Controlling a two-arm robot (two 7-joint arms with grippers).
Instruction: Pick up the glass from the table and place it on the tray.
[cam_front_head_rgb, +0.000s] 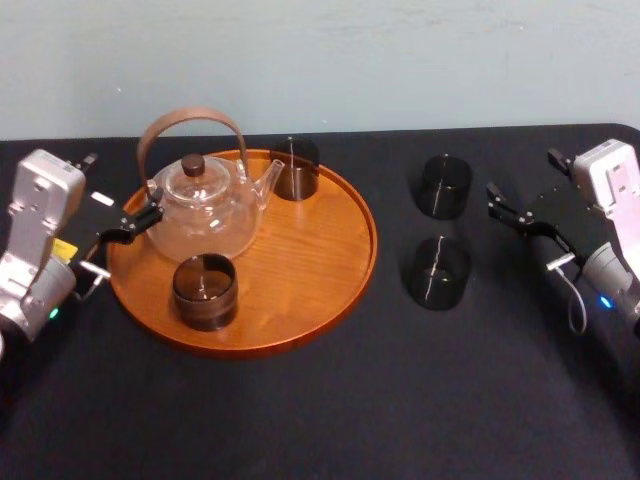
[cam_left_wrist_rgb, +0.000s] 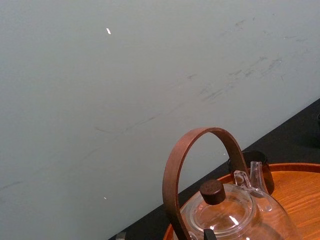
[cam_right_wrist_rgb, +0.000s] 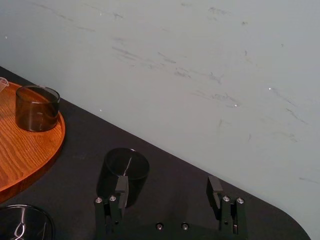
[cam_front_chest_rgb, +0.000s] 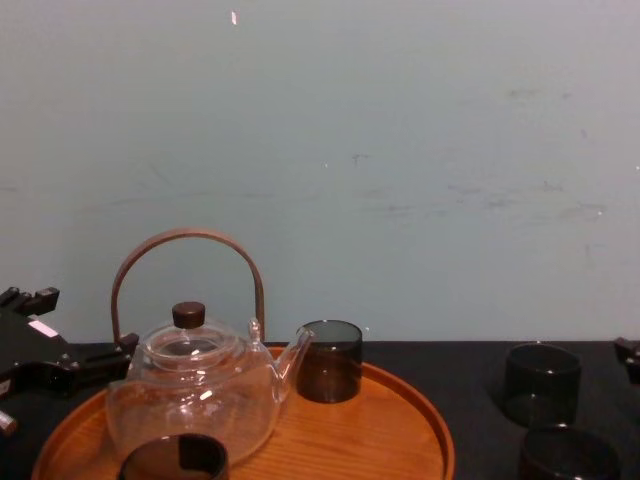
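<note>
Two dark smoked glasses stand on the black table (cam_front_head_rgb: 330, 420) to the right of the tray: a far glass (cam_front_head_rgb: 444, 186) and a near glass (cam_front_head_rgb: 437, 272). The round orange-brown tray (cam_front_head_rgb: 330, 260) holds a clear teapot (cam_front_head_rgb: 205, 210) with a brown handle and two more dark glasses, one at the back (cam_front_head_rgb: 295, 168) and one at the front (cam_front_head_rgb: 205, 291). My right gripper (cam_front_head_rgb: 523, 173) hovers open to the right of the two table glasses. In the right wrist view its fingers (cam_right_wrist_rgb: 121, 187) are spread, with the far glass (cam_right_wrist_rgb: 126, 167) just beyond one of them. My left gripper (cam_front_head_rgb: 122, 182) is open at the tray's left edge, close to the teapot.
A pale wall (cam_front_chest_rgb: 400, 150) runs along the table's far edge. The table's rounded back right corner (cam_front_head_rgb: 625, 132) lies behind my right arm. Bare black tabletop stretches across the front and between the tray and the table glasses.
</note>
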